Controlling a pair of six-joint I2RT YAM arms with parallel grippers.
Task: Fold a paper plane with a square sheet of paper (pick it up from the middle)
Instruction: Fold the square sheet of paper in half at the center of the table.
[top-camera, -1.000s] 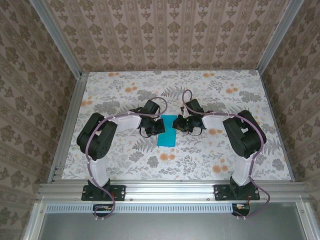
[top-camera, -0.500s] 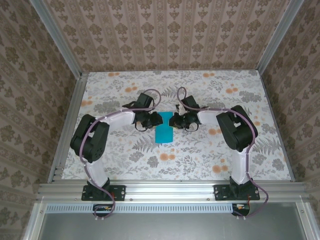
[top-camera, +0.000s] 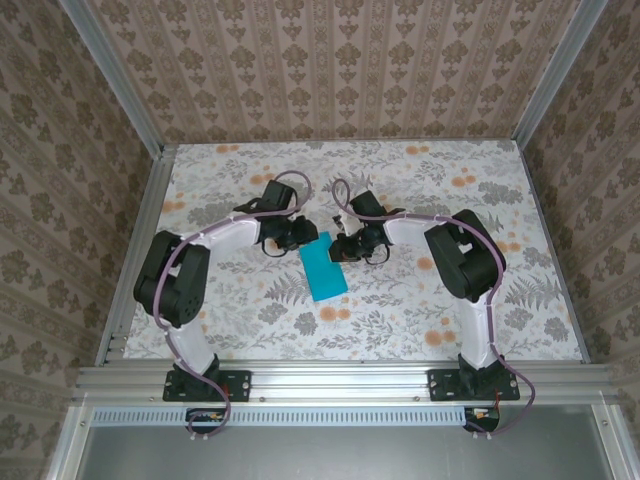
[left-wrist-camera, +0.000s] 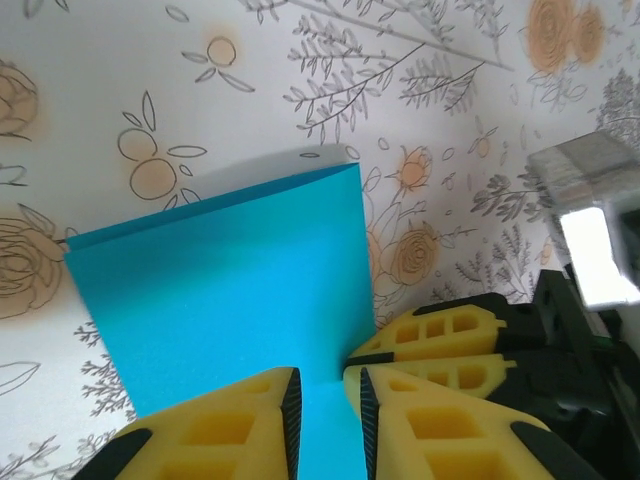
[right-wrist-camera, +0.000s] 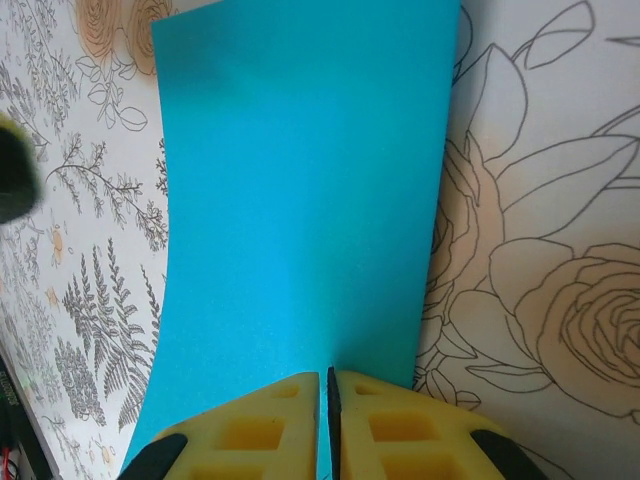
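Observation:
The square sheet of paper (top-camera: 322, 268) is bright turquoise and lies folded into a long rectangle, slightly askew on the floral table. My right gripper (top-camera: 338, 248) is shut on the far right edge of the sheet (right-wrist-camera: 300, 180), its pads (right-wrist-camera: 324, 390) pinching the edge. My left gripper (top-camera: 300, 238) is at the sheet's far left end. Its jaws (left-wrist-camera: 328, 395) stand a little apart over the blue sheet (left-wrist-camera: 230, 270), right next to the right gripper's yellow fingers (left-wrist-camera: 440, 340). The paper plane is out of view.
The floral table top (top-camera: 420, 310) stretches around the sheet. Aluminium rails (top-camera: 340, 378) frame the table at the near edge and sides. Both forearms arch inward over the middle of the table.
Both grippers have shifted slightly left, the left one also farther away. The sheet has turned so that its near end points right. The left jaws have parted.

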